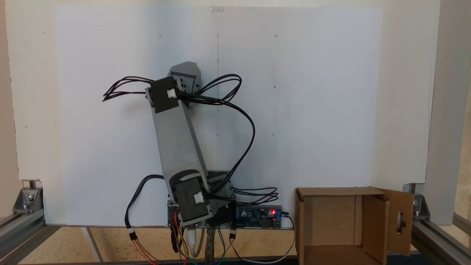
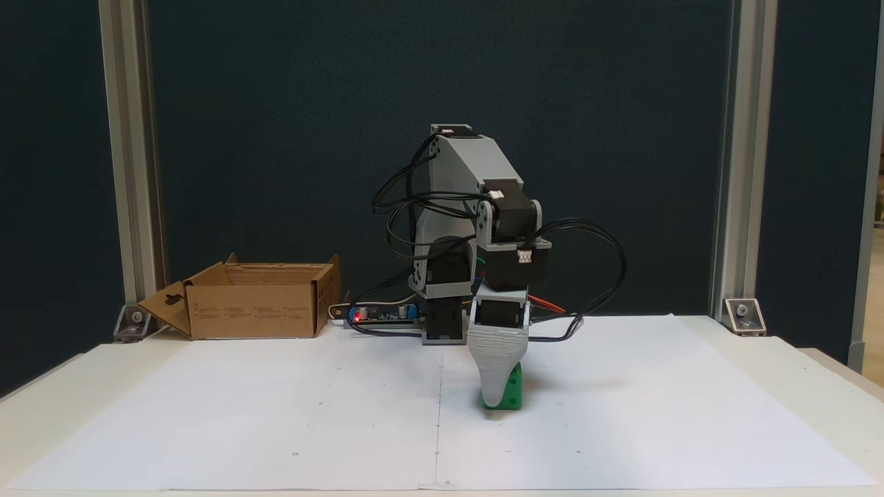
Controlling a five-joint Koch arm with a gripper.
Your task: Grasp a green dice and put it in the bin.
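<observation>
On the white paper sheet (image 2: 276, 414) of a fixed view facing the arm: green dice (image 2: 512, 392), bright, standing on the paper just right of the sheet's centre crease, partly covered by the grey ribbed jaw in front of it. Gripper (image 2: 494, 395) pointing straight down, tip at paper level and touching or just in front of the dice; the jaws lie one behind the other, so whether they clamp the dice or stand apart cannot be told. Koch arm (image 2: 476, 207), grey links with black servos, folded over above the dice, black cables looping to either side. Bin (image 2: 255, 307), brown corrugated cardboard, at the far left of the table beside the arm's base, well apart from the dice, its slotted flap splayed left. Circuit board (image 2: 376, 314) with a red light, between bin and base. From above in a fixed view: arm (image 1: 176, 143) reaching up the picture across the white sheet (image 1: 312, 110), dice hidden beneath it. Bin (image 1: 301, 221) at lower right, open, slotted flap (image 1: 399, 221) on its right. Blue circuit board (image 1: 259, 213), red light on, left of the bin.
</observation>
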